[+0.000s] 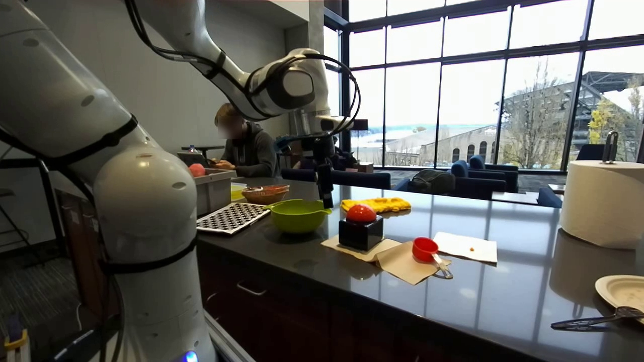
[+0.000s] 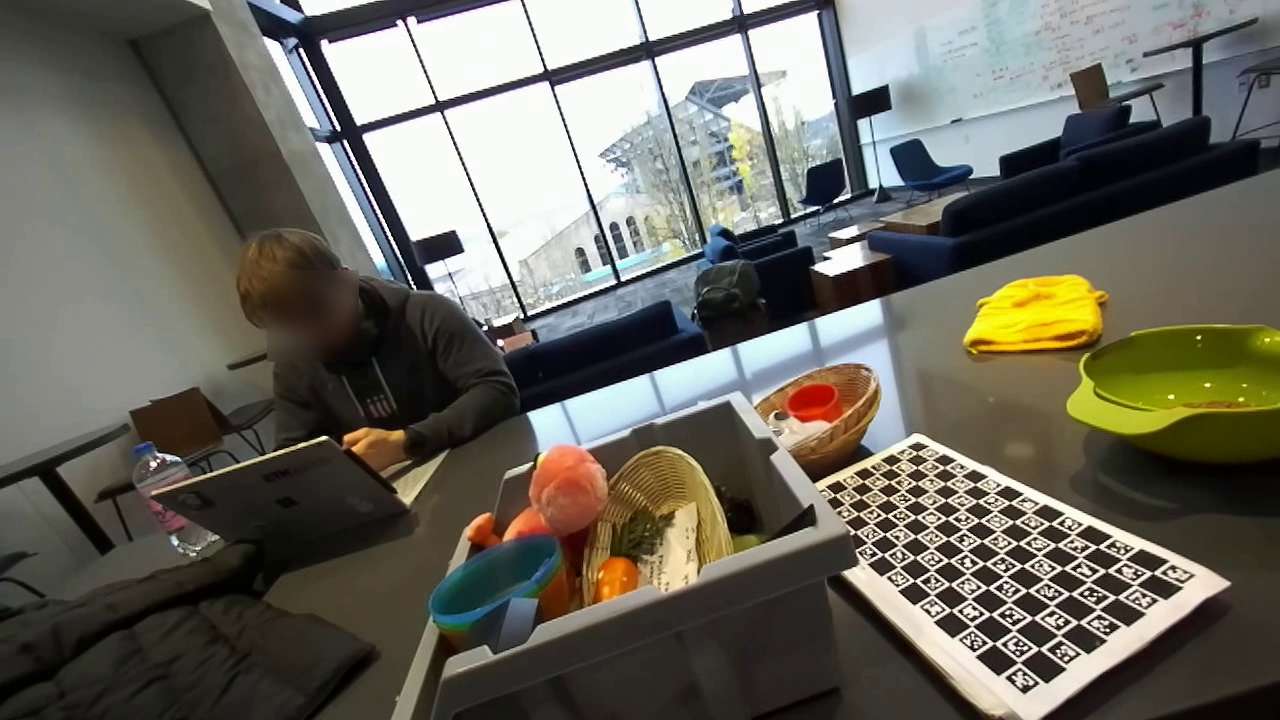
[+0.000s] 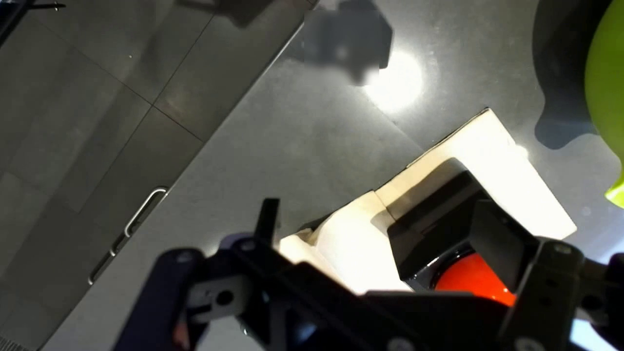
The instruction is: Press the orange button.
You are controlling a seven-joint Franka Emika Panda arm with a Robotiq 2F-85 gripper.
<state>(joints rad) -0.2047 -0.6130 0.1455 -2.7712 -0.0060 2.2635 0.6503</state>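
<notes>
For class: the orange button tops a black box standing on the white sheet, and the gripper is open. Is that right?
The support is wrong: an exterior view shows the black box on brown paper, with the white sheet lying apart from it. The orange button does top the box, and the gripper is open.

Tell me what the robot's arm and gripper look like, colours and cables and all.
The arm is glossy off-white and rounded, with dark straps and black cables, some looping out above the gripper; a blue light glows low down. The gripper is mostly black, with greyish plates and flat dark fingertips.
</notes>
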